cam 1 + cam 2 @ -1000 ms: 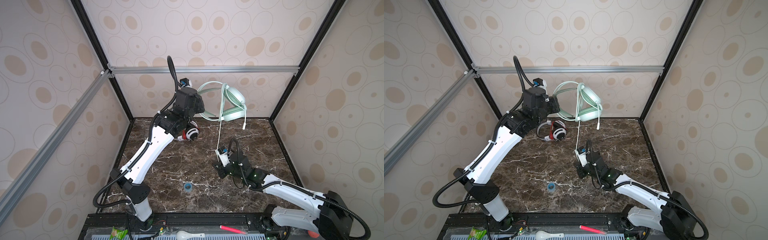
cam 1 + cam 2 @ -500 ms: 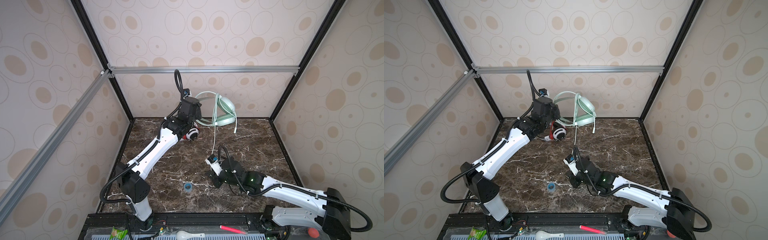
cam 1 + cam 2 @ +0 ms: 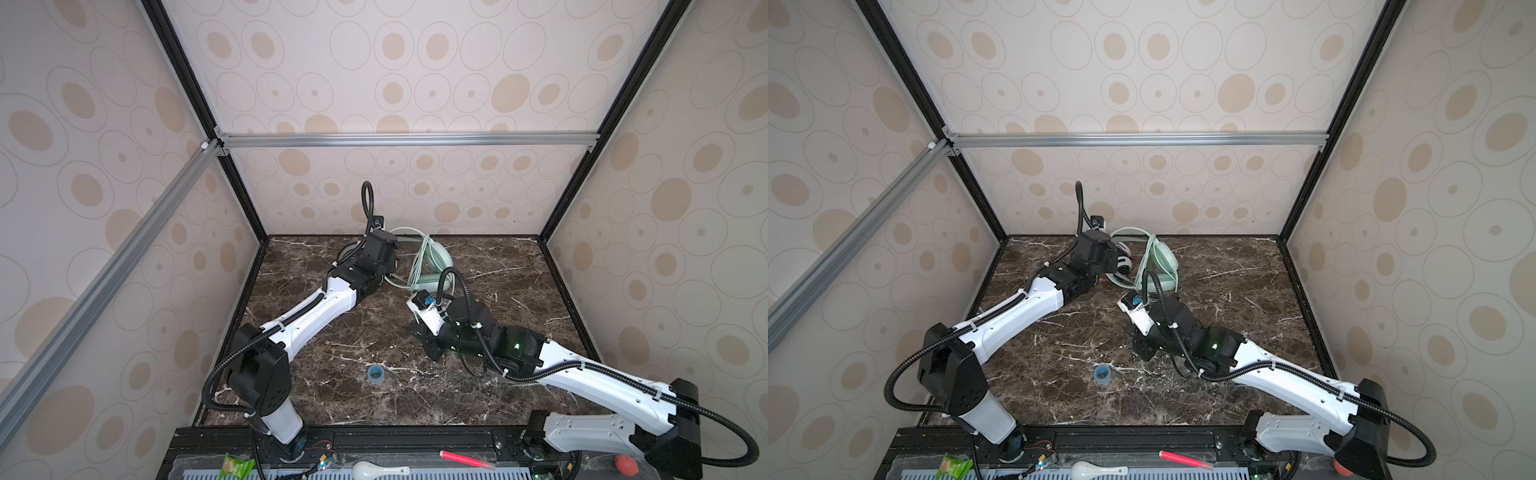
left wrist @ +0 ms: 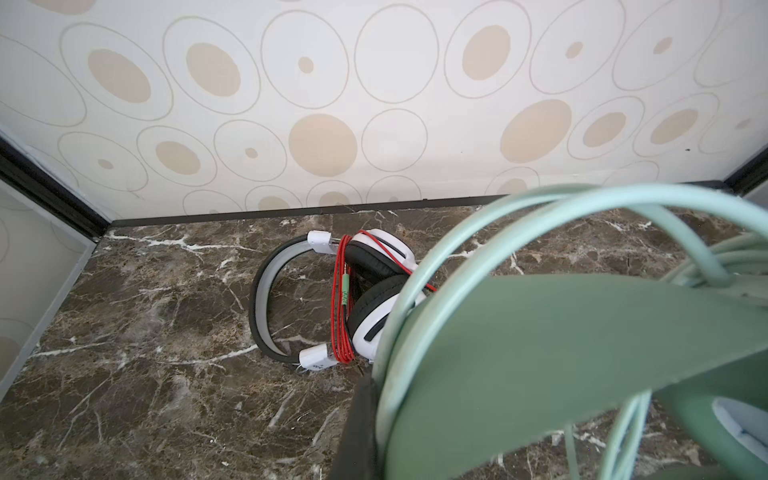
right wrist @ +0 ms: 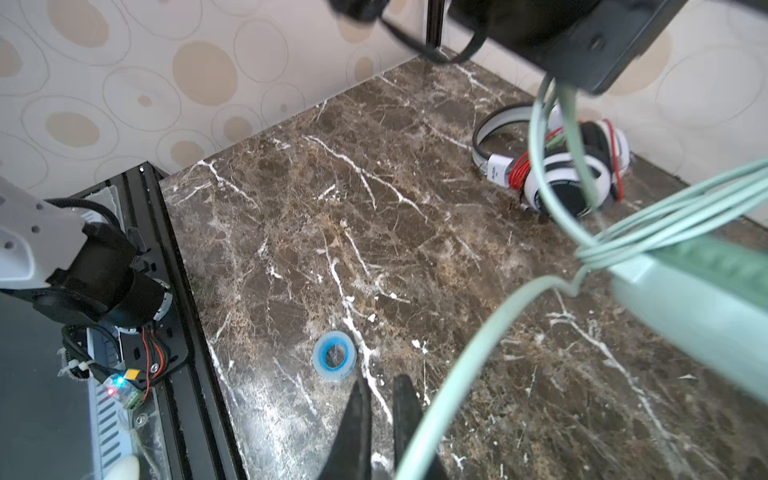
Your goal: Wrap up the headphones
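Lowered in mid-air, the pale mint-green plastic over-ear headphones (image 3: 436, 259), probably light, now hang above the brown marble table (image 3: 519, 299), the left gripper (image 3: 388, 255) clamped on their stiff headband (image 4: 561, 345), the safest hold, the right gripper (image 5: 380, 399) nearly closed beside their limp cord (image 5: 478, 332), grip unclear.
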